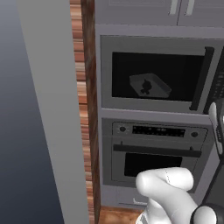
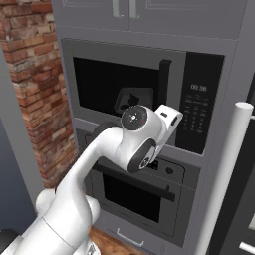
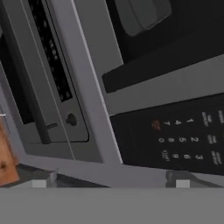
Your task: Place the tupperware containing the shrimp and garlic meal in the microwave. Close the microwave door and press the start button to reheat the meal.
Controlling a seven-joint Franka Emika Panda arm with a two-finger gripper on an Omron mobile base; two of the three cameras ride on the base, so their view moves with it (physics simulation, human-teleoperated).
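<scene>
Shut already, the microwave door (image 1: pixel 153 72), with the tupperware (image 1: pixel 150 85) dimly seen through the dark window, sitting mid-cavity, meal inside. Light, stiff, slick plastic by the look; best taken by the rim, if ever again. Further right, keypad panel (image 2: pixel 199 109) waiting. Fingers (image 3: pixel 109 181) spread wide, holding nothing, hovering near the keypad. Probably the start press next.

Microwave door (image 1: pixel 153 74) shut, blocks cavity; keypad (image 2: pixel 199 112) unobstructed

microwave door (image 1: pixel 153 76): shut | tupperware (image 1: pixel 150 85): inside, behind dark window
</scene>
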